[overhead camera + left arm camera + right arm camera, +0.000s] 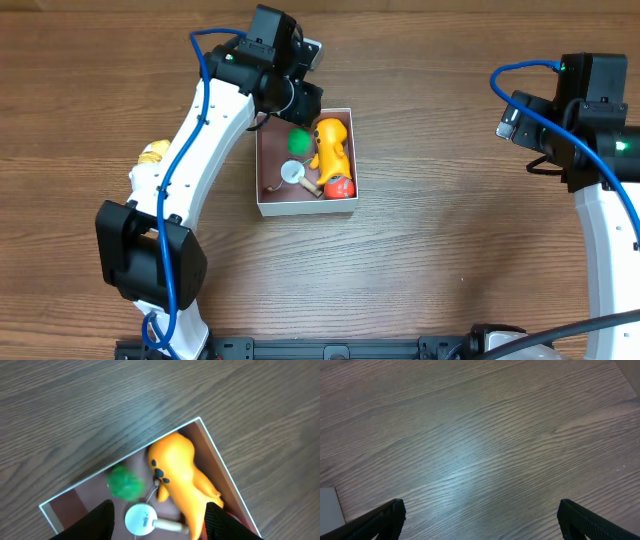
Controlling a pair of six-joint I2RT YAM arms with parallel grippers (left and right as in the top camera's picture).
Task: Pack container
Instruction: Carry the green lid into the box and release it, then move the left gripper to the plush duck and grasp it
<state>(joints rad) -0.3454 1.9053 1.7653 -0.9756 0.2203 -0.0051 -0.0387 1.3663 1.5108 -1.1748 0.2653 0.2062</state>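
The container (305,210) is a square white-walled box with a pink-brown inside, at the table's middle. In it lie an orange animal toy (332,148), a green ball (298,141), a white disc on a wooden stick (293,172) and a red toy (340,187). My left gripper (300,105) hangs open and empty over the box's far edge. The left wrist view shows the box wall (220,455), the orange toy (180,470), the green ball (124,483) and the disc (140,517) between the spread fingers (160,527). My right gripper (530,140) is open and empty, far right.
A small yellow and white toy (152,152) lies on the table left of the left arm. In the right wrist view the open fingers (482,522) hang over bare wood, with a white corner (330,505) at the left edge.
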